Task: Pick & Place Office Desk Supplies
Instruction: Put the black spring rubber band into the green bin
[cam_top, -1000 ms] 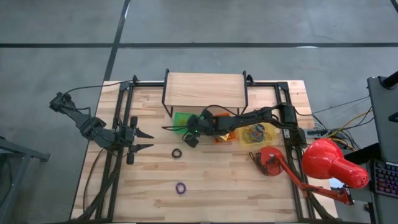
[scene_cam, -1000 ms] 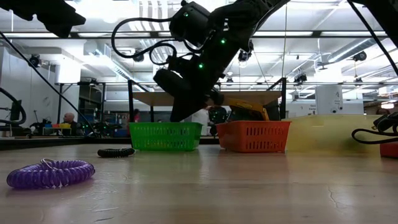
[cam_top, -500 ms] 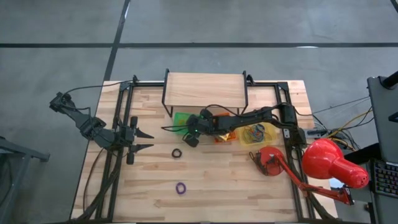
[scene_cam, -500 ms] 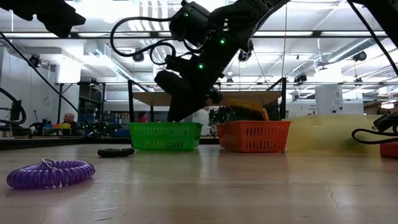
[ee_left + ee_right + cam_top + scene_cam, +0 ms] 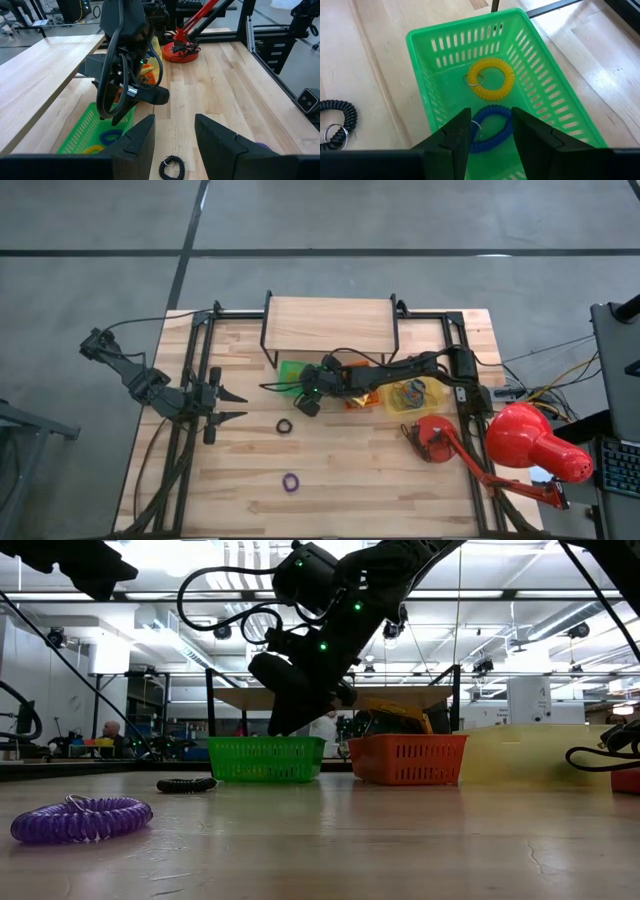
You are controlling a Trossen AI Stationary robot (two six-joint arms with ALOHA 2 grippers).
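The right gripper [image 5: 487,137] hangs fingers apart and empty, tilted down over the green tray [image 5: 545,90] near the table's [image 5: 380,470] far edge, where yellow [image 5: 490,79] and blue coil bands [image 5: 492,127] lie. The left gripper [image 5: 232,406], also parted, waits level at the left edge.

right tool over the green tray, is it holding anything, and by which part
Nothing is held. The right tool hangs open over the green tray; the blue coil and yellow coil lie loose on its floor.

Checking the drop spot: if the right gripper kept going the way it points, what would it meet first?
Most likely the blue coil lying in the green basket, directly beyond the open right gripper; depth is hard to judge.
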